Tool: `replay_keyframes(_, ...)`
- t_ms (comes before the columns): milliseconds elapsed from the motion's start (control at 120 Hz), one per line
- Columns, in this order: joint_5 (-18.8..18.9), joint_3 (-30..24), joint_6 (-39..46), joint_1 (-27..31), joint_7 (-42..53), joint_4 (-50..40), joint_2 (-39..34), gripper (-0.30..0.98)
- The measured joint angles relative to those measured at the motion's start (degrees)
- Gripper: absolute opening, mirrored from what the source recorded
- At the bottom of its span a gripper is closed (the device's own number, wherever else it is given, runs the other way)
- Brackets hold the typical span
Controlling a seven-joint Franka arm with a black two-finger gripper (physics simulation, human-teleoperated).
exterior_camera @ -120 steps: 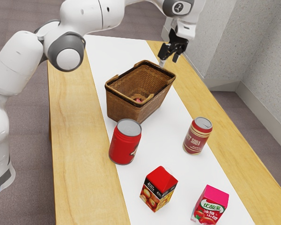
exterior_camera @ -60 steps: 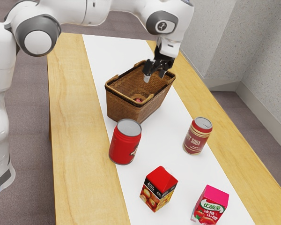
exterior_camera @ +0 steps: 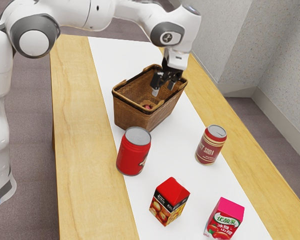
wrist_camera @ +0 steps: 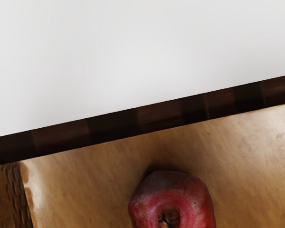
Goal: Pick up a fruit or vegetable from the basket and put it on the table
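my black two-fingered end effector (exterior_camera: pixel 163 89) is over the brown woven basket (exterior_camera: pixel 132 114), its two fingers spread apart. below me, the round red fruit (wrist_camera: pixel 197 202) lies inside on the basket's floor. the basket stands on the tabletop (exterior_camera: pixel 82 150), near a red metal can (exterior_camera: pixel 132 156).

gripper (exterior_camera: pixel 163 89) | moved: from nr. basket (exterior_camera: pixel 130 114) rim to over its mouth | now lower, tips prob. inside
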Motion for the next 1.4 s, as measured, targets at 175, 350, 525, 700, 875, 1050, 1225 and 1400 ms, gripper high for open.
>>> replay_keyframes(175,-0.52,1.20,1.28,0.15,-1.59,-1.05,-0.01,0.69)
replay_keyframes(350,-0.67,1.33,2.10,0.06,-2.77,-1.66,-0.02,0.69)
replay_keyframes(525,-0.84,1.47,3.30,0.01,-3.65,-3.70,0.01,0.69)
replay_keyframes(700,-1.08,2.12,4.64,0.08,-4.31,-6.03,-0.28,0.69)
replay_keyframes(875,-1.21,2.06,6.18,0.08,-4.82,-9.01,-1.20,0.69)
replay_keyframes(1050,-1.24,1.90,8.01,0.06,-5.20,-11.33,-1.44,0.69)
replay_keyframes(1225,-1.24,1.86,9.74,0.05,-5.48,-12.58,-1.39,0.69)
replay_keyframes(1400,-1.25,1.86,10.85,0.04,-5.70,-13.15,-1.25,0.69)
